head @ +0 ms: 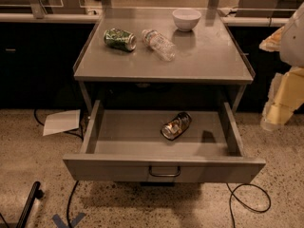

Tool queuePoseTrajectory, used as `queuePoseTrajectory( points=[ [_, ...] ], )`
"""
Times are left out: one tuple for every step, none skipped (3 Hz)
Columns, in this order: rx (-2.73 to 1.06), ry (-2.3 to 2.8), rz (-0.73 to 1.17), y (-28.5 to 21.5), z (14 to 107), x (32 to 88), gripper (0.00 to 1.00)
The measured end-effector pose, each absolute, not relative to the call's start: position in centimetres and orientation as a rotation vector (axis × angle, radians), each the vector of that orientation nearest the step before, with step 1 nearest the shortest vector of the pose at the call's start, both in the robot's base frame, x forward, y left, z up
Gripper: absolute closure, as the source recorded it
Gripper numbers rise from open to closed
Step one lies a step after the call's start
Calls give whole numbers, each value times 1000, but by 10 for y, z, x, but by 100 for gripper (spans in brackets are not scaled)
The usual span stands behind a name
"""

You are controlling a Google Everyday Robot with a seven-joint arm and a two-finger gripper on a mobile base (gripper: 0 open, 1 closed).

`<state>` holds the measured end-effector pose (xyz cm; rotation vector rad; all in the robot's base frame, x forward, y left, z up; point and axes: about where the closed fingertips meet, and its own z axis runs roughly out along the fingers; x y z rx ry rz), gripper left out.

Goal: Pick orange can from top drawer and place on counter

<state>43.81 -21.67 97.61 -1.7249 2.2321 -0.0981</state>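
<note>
The orange can (175,125) lies on its side inside the open top drawer (164,167), right of its middle, with its shiny silver end facing the front left. The drawer is pulled fully out, with its dark bar handle at the centre of the front panel. The counter (204,56) is the grey metal tabletop above it. My gripper (273,115) hangs at the right edge of the view, outside the drawer's right wall and above floor level, well apart from the can. It holds nothing that I can see.
On the counter lie a green patterned can (119,39) and a clear plastic bottle (159,44), both on their sides, and a white bowl (186,19) stands at the back. A sheet of paper (62,121) and cables (247,198) lie on the floor.
</note>
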Motion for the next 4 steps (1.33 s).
queuePoseTrajectory(
  points=[
    [-1725, 2232, -98, -217, 976, 438, 0],
    [-1814, 2141, -69, -214, 971, 438, 0],
    [-1951, 1974, 26, -208, 957, 439, 0],
    [-2083, 1793, 114, -200, 941, 445, 0]
  ],
)
